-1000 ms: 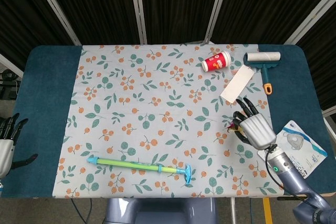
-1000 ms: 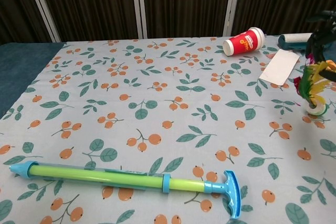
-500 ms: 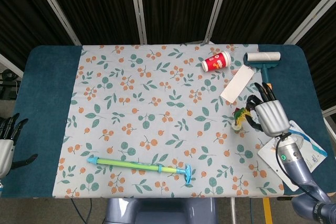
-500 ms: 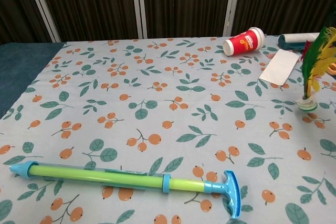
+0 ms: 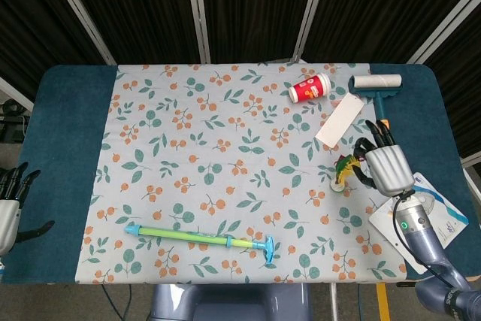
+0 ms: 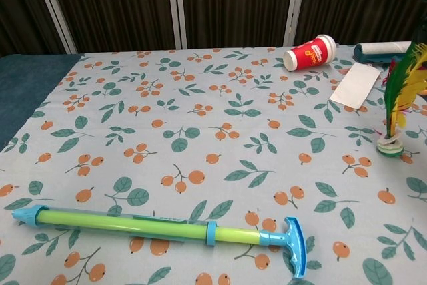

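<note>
The table (image 5: 68, 148) has a dark blue top, most of it under a cloth (image 5: 225, 155) printed with leaves and orange berries. Near the front edge of the cloth lies a long green and blue water pump toy (image 5: 203, 239), stretched left to right. At the far right corner a lint roller (image 5: 378, 86) rests with its handle pointing toward the robot; a white card (image 5: 339, 121) lies just beside it and a red paper cup (image 5: 310, 88) on its side is to the left of both. A packaged face mask (image 5: 430, 210) sits at the table's right edge. The right hand (image 5: 385, 167) holds a feathered shuttlecock (image 6: 395, 111) by its feathers, base down, though its fingers are partly hidden. The left hand (image 5: 10, 204) rests off the table's left side, fingers apart, holding nothing.
</note>
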You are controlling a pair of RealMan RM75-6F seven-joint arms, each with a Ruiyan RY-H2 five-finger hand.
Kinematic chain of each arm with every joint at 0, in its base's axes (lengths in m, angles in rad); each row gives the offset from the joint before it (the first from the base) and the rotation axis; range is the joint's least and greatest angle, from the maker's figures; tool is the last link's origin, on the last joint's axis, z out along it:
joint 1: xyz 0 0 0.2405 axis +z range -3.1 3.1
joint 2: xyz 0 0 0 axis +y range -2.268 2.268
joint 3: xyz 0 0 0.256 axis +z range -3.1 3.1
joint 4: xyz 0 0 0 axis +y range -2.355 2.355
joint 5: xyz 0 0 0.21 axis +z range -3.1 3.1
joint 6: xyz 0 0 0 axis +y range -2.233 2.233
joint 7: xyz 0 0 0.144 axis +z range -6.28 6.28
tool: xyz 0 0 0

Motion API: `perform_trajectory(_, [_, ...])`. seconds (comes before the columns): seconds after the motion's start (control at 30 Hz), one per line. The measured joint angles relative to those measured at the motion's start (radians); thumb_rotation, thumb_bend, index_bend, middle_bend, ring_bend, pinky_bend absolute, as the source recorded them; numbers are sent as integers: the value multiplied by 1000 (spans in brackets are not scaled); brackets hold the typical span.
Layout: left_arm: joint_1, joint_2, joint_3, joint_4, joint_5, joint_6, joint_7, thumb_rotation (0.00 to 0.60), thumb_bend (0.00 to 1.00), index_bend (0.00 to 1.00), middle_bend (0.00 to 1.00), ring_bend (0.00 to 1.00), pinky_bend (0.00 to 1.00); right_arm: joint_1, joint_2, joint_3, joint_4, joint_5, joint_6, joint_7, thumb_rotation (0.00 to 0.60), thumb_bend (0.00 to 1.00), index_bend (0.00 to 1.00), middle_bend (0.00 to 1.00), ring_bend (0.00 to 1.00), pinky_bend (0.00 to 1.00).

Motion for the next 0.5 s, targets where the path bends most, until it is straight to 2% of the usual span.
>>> perform_trajectory(0.5, [0, 0, 0, -1, -1, 0, 1, 550, 144, 111, 0, 0, 0, -30, 10, -1, 16, 20, 23, -16, 600, 346, 631, 363, 12, 0])
